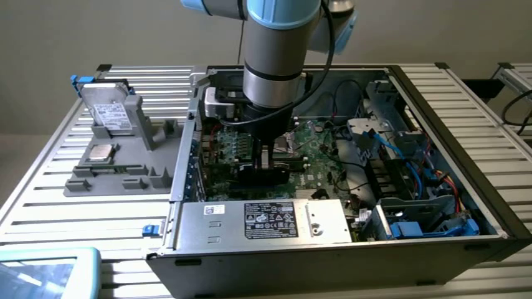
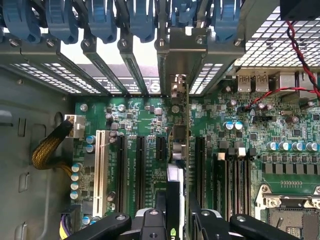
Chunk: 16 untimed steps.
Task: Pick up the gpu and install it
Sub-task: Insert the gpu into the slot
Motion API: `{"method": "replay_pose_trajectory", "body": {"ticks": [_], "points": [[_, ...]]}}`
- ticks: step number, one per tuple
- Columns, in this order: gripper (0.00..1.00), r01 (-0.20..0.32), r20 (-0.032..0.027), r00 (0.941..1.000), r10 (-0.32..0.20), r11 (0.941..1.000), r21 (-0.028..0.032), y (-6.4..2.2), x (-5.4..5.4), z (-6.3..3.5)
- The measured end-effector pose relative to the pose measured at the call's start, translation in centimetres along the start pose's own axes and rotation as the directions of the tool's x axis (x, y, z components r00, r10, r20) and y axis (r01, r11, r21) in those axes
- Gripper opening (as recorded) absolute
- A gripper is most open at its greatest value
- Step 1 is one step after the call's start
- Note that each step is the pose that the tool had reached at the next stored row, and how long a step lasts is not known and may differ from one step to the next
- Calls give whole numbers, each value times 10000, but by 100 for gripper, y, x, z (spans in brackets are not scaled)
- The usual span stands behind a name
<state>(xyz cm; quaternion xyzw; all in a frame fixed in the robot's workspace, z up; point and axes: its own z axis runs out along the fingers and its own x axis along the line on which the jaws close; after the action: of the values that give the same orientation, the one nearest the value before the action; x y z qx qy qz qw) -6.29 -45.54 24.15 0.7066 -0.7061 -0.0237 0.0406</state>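
GPU [image 1: 264, 173] edge-on over the motherboard [image 1: 320, 146], inside the open case [image 1: 432, 205]. Going left to right in the exterior view: parts tray [image 1: 124, 168] with hard drive [image 1: 111, 112], then the gripper [image 1: 266, 163] clamped on the card, holding it upright, likely to line its edge up with a slot [image 2: 141, 167].

The exterior view is dim and evenly lit, a little soft throughout. The slatted table [image 1: 50, 187] catches pale sheen at 9 o'clock, while the inside of the case [image 1: 490, 212] sits in shadow under the arm [image 1: 270, 56]. In the wrist view the motherboard [image 2: 135, 120] is bright and crisp, daylight blows out white behind the slot covers [image 2: 145, 55] at 12 o'clock, and the pincer [image 2: 177, 220] at 6 o'clock is dark and out of focus.
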Motion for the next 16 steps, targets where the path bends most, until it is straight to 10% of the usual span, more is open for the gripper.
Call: {"method": "replay_pose_trajectory", "body": {"ticks": [16], "points": [[27, 34, -3, 10000, -34, 10000, 1, -1, 0, 13]]}}
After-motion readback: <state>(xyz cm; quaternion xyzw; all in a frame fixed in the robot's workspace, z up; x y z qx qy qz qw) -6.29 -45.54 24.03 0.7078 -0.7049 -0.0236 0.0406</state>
